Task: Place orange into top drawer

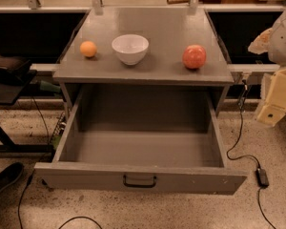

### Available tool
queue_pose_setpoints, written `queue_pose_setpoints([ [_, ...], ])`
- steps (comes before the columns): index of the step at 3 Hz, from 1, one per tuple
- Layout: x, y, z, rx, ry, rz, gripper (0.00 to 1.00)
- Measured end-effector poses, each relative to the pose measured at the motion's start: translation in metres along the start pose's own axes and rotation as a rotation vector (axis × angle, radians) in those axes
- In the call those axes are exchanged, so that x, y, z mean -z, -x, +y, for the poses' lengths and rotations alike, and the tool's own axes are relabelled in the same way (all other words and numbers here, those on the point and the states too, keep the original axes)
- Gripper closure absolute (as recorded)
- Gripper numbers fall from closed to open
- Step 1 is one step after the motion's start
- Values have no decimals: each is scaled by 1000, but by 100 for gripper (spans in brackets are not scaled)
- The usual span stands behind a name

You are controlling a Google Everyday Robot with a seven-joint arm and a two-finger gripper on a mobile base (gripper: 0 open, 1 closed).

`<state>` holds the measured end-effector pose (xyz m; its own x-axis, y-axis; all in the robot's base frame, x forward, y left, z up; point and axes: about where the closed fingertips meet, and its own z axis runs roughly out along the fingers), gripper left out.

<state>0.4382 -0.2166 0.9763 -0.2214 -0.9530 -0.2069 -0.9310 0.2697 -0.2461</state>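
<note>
The orange [88, 48] is small, round and light orange. It sits on the grey cabinet top [157, 32] at the left, beside a white bowl [130, 48]. The top drawer [140, 149] is pulled fully open below, and its inside is bare. Its flat front panel carries a small dark handle [140, 181]. My gripper [275, 101] is at the right edge of the view, cream-coloured, off to the right of the cabinet and far from the orange. It holds nothing that I can see.
A larger reddish-pink mottled ball [194, 57] sits at the right of the cabinet top. A black cable with a power brick [262, 176] lies on the floor to the right. A shoe [5, 178] and a dark stand [5, 80] are at the left.
</note>
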Motion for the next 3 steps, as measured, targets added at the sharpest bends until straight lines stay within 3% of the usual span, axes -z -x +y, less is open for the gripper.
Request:
queue_pose_setpoints([
  [1,0,0,0,0,0,0,0],
  [3,11,162,-39,127,-54,-256,0],
])
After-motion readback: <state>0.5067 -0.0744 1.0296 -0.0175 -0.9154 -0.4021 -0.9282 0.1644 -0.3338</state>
